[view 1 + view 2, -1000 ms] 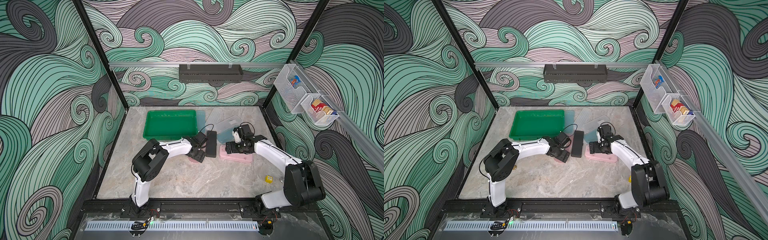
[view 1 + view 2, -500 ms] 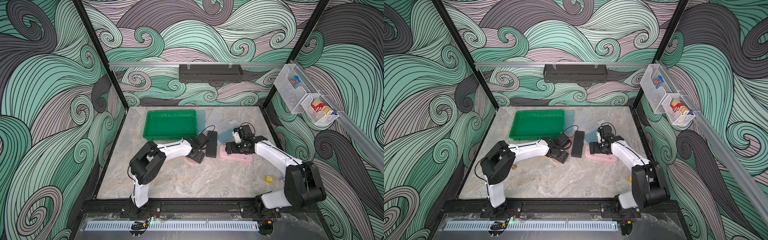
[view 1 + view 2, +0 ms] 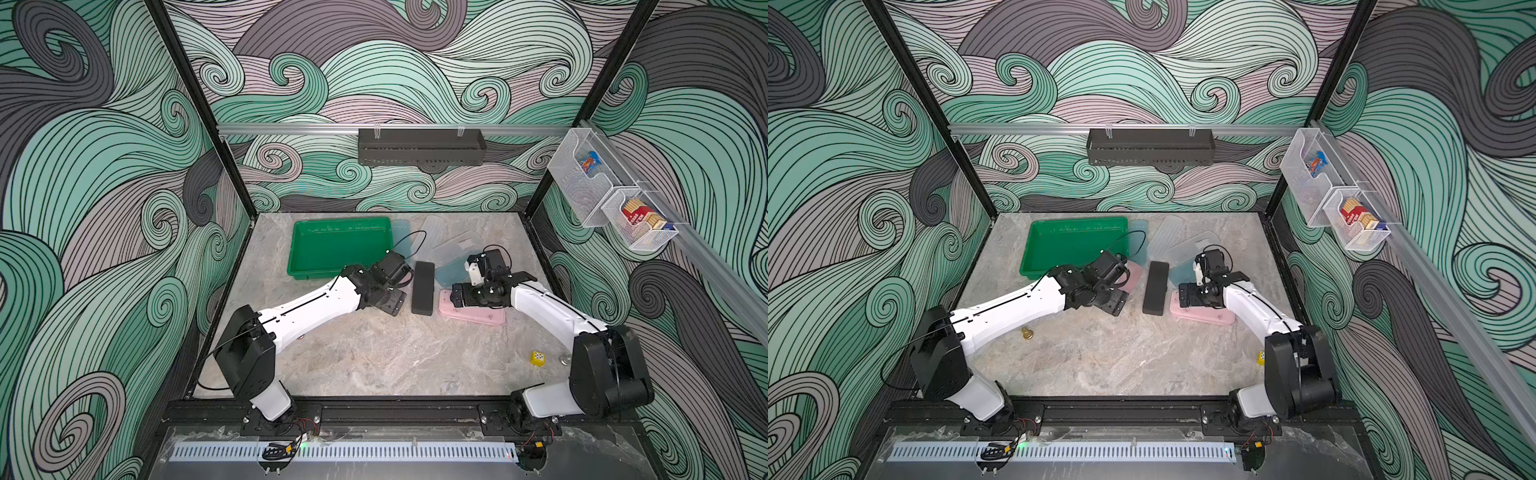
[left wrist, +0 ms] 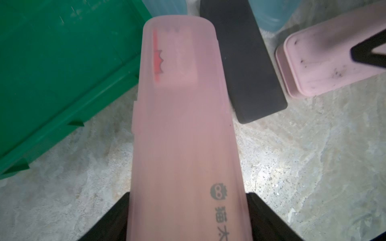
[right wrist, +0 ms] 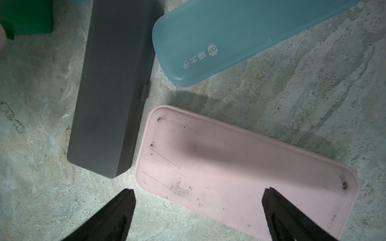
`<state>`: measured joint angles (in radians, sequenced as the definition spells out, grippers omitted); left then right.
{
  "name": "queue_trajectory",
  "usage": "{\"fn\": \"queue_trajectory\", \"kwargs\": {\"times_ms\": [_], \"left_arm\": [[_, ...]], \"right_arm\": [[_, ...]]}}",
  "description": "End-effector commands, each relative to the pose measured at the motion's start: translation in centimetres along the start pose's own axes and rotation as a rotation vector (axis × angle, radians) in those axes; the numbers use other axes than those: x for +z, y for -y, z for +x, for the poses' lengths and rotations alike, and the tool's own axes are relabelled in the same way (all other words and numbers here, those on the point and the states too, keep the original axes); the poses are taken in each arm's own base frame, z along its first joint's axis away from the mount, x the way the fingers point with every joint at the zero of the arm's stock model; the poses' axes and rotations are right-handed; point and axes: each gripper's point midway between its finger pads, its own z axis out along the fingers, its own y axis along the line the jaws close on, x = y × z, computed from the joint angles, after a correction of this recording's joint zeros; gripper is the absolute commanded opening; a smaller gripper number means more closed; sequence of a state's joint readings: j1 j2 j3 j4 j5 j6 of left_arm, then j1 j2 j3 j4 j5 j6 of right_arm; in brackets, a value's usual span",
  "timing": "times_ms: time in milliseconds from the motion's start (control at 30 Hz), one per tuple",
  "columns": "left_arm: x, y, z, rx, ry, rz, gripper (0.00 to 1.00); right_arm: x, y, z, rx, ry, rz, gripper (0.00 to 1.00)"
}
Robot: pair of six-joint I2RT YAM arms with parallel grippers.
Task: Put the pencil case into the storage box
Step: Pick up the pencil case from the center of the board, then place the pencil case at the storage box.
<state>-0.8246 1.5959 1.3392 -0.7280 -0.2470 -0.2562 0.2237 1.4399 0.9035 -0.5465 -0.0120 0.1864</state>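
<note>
Elbow of left arm (image 3: 307,307) has sunk back and lower. Storage box (image 3: 332,249) empty. Left gripper (image 4: 188,196) has narrowed onto translucent pink pencil case (image 4: 183,125), just beside box's near corner. Judgement: grasp made, carry into box next. Black case (image 3: 423,287) untouched. Right gripper (image 5: 199,189) unmoved, spread wide over opaque pink case (image 5: 240,167), holding nothing.

Left wrist view shows fingers (image 4: 117,215) against both long sides. Top views hide grip, only pink sliver (image 3: 1134,274) showing. Case is off table.
</note>
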Motion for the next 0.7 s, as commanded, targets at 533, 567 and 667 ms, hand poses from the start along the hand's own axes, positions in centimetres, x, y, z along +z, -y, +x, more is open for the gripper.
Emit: {"fn": "queue_trajectory", "kwargs": {"times_ms": [533,567,667], "left_arm": [[2.7,-16.0,-6.3,-0.328,0.126,-0.239,0.78],[3.6,-17.5,-6.0,-0.35,0.109,-0.266,0.78],[5.7,-21.4,-4.9,-0.402,0.079,-0.34,0.78]], "right_arm": [[0.9,-0.9,-0.6,-0.022,-0.005,-0.062,0.99],[0.9,-0.9,-0.7,-0.023,-0.004,-0.065,0.99],[0.9,-0.9,-0.6,-0.031,-0.004,-0.064,0.99]]}}
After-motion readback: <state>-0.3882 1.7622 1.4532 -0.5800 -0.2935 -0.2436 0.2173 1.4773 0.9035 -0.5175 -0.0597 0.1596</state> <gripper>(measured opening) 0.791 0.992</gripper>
